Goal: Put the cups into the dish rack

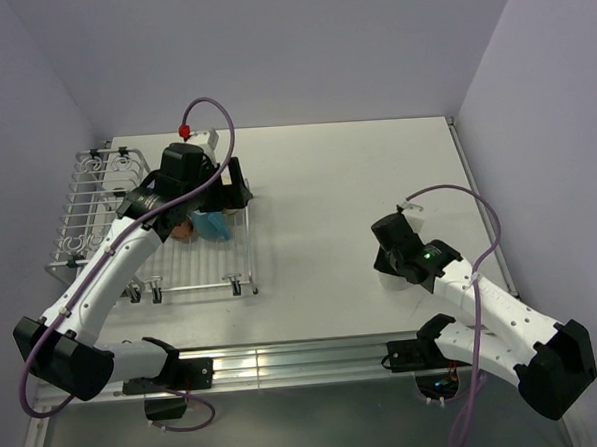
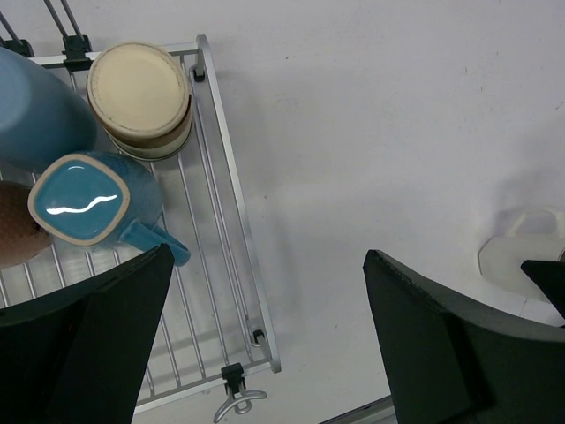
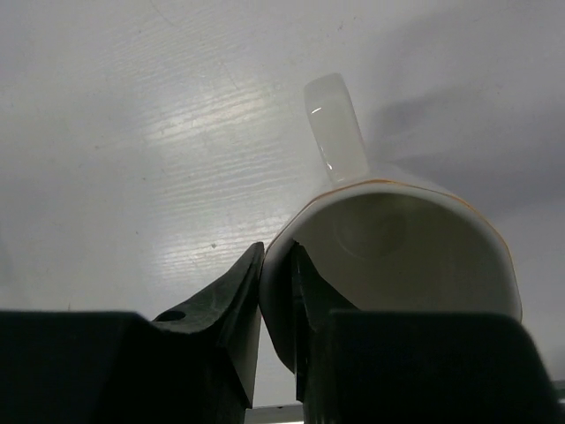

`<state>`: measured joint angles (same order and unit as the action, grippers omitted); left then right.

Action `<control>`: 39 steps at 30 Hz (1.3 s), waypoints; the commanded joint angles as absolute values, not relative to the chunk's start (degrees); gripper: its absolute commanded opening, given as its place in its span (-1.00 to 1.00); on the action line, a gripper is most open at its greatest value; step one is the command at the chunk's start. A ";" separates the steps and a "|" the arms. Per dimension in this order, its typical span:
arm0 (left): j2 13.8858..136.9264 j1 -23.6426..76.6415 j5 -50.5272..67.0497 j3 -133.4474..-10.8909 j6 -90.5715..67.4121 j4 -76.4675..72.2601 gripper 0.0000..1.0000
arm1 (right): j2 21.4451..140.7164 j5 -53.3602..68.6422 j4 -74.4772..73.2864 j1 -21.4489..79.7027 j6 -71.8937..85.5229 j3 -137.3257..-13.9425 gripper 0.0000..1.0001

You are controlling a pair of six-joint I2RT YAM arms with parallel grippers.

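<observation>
Cream-white glazed ceramic mug: rigid, slick, likely light and chip-prone; right claw pinches its rim wall, judged the soundest hold.

Robot lab test cell, not a real kitchen: plain pale walls box in a white table ahead of and to both sides of the left gripper and right gripper. Behind them, two arms are bolted to an aluminium rail, purple cables looping off. The dish rack under the left gripper and the white cup pinched in the right one read as staged props.
</observation>
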<state>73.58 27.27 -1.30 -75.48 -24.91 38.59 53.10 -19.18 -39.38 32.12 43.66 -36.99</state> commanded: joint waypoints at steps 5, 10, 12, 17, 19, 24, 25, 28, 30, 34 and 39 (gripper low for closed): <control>71.11 27.51 0.61 -74.80 -25.05 35.95 0.93 | 55.28 -16.27 -36.13 32.70 41.15 -37.70 -1.00; 69.44 27.42 1.49 -74.62 -24.70 35.51 0.93 | 55.72 -9.78 -33.32 32.70 38.85 -41.83 -1.00; 68.56 27.51 1.93 -74.36 -24.70 34.72 0.94 | 56.07 -7.04 -31.57 32.70 37.88 -44.89 -1.00; 65.31 27.51 5.44 -73.04 -24.08 32.26 0.98 | 59.50 2.89 -28.31 32.70 36.56 -53.15 -1.00; 64.17 27.42 8.07 -72.42 -23.99 30.51 0.98 | 60.72 5.44 -26.37 32.70 36.56 -55.19 -1.00; 62.06 27.42 13.53 -69.79 -24.08 26.81 0.99 | 62.93 13.87 -21.72 32.70 37.62 -60.64 -1.00; 61.70 27.33 15.45 -69.00 -24.17 25.24 0.98 | 63.54 15.10 -21.10 32.61 38.14 -61.43 -1.00; 60.65 27.25 18.54 -67.51 -24.34 23.21 0.98 | 64.68 19.50 -18.81 32.52 39.11 -64.68 -1.00; 59.95 26.81 22.40 -66.97 -24.70 21.45 0.98 | 65.21 23.52 -17.23 31.64 39.90 -67.32 -1.00; 57.92 26.54 28.99 -64.96 -25.22 17.67 0.98 | 64.86 31.89 -12.32 29.45 44.63 -69.78 -1.00; 57.65 25.67 36.01 -63.20 -26.54 13.11 0.98 | 63.55 40.15 -1.25 25.76 51.93 -68.21 -1.00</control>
